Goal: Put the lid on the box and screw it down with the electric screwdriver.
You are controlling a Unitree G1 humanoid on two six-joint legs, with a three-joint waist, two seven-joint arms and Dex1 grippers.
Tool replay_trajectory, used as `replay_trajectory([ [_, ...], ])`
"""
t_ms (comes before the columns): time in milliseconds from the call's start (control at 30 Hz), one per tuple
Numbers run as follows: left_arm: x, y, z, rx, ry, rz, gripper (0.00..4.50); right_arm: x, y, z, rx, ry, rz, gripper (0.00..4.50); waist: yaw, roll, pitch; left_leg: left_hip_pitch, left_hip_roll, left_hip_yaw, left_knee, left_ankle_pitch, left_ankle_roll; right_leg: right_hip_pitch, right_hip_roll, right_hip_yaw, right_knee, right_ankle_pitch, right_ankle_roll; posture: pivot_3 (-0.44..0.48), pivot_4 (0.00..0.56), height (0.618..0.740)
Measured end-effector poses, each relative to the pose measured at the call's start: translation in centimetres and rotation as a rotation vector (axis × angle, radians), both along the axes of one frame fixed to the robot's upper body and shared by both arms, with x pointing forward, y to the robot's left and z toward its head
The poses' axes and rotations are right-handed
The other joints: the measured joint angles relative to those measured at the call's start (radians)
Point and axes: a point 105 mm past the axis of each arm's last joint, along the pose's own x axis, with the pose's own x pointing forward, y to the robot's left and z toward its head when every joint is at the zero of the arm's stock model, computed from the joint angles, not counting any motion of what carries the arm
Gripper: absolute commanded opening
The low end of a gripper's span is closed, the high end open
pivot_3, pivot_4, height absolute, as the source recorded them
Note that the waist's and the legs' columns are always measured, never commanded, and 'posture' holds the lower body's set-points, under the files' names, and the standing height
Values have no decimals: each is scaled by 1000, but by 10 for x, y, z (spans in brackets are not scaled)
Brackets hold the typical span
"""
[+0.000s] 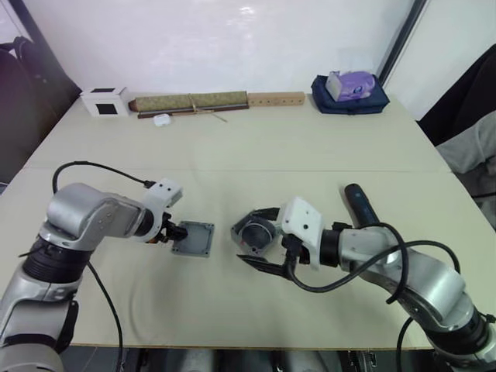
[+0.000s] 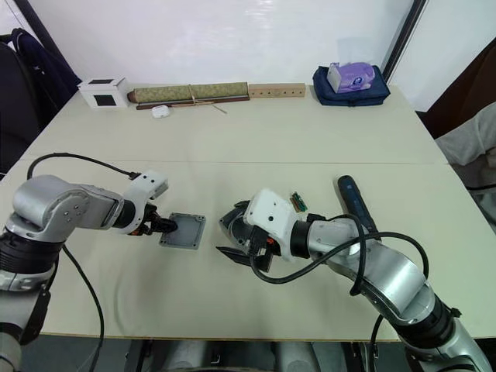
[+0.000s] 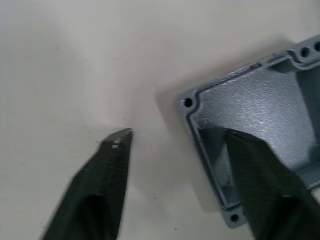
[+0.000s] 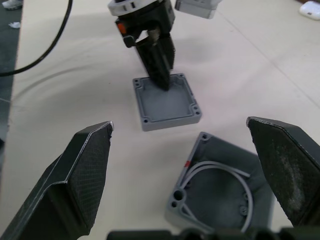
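You have a broad beige table (image 1: 256, 139) in front of you, with both arms working over its near half. Along the far edge lie a long olive roll (image 1: 190, 101) and, touching its right end, a wooden strip with holes (image 1: 276, 99). Further right along that edge sits a dark blue pouch (image 1: 350, 99) with a purple pack (image 1: 350, 84) on top, and at the far left a white cube with a black face (image 1: 105, 101).

Your right gripper (image 1: 259, 242) sits near the middle of the table with its fingers spread wide, one on each side of the box (image 4: 217, 185) and not clamped on it. The box rests on the table with its cavity open, a whitish ring inside and a small red mark on one side. The electric screwdriver (image 2: 353, 201) lies on the table to the right, partly behind your right forearm, with a small green circuit board (image 2: 298, 201) just to its left.

Your left gripper (image 4: 156, 62) is at the lid (image 1: 193, 239), which lies flat, rim up, just left of the box and apart from it. Its fingers are parted: one finger (image 3: 260, 175) reaches inside the lid's rim, the other over bare table beside it.
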Motion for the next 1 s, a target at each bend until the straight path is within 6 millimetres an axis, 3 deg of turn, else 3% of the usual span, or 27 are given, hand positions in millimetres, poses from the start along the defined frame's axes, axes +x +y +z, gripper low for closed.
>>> replay_trajectory([
  [133,1,-6,0,-20,-7,0,51,-9,-7,-11,-25,96,2,4500,-1,0,0,1,0,0,0,0,0,0,0,0,0,0,0,0,150,740],
  [400,4,-9,-5,-19,-19,30,51,-14,-15,-13,-93,101,4,4500,0,3,-2,14,-2,0,-3,0,0,14,0,0,-3,0,0,0,150,740],
  [633,11,-15,0,-64,-50,33,51,-11,-19,-7,-85,87,1,4500,0,2,-1,12,-3,0,-3,0,0,13,0,0,-4,0,0,0,150,740],
  [700,36,-18,24,-142,-218,10,51,-3,-16,8,36,81,-21,4500,-1,-3,1,11,-2,0,-3,0,-1,11,1,0,-4,0,-1,0,150,740],
  [800,76,-19,102,-312,-630,-3,51,16,-20,33,236,86,-92,4500,-1,-6,3,8,0,1,-5,1,-2,8,1,0,-5,1,-2,0,150,740],
  [833,81,-21,135,-412,-767,-2,51,27,-26,37,271,98,-143,4500,-1,-6,3,8,2,1,-5,1,-2,8,1,-1,-6,1,-2,0,150,740],
  [900,80,-28,175,-528,-950,-27,51,46,-36,44,347,122,-238,4500,-1,-5,3,7,1,3,-5,1,-2,7,-2,0,-8,1,-1,0,150,740],
  [933,78,-33,184,-556,-1014,-55,51,55,-40,50,416,141,-278,4500,-2,-4,2,6,1,5,-6,1,-2,7,-2,1,-9,1,-1,0,150,740],
  [1000,77,-46,178,-587,-1024,-87,51,63,-41,58,499,166,-307,4500,-2,-4,2,3,1,5,-6,1,-2,3,-2,1,-9,2,-1,0,150,740],
])
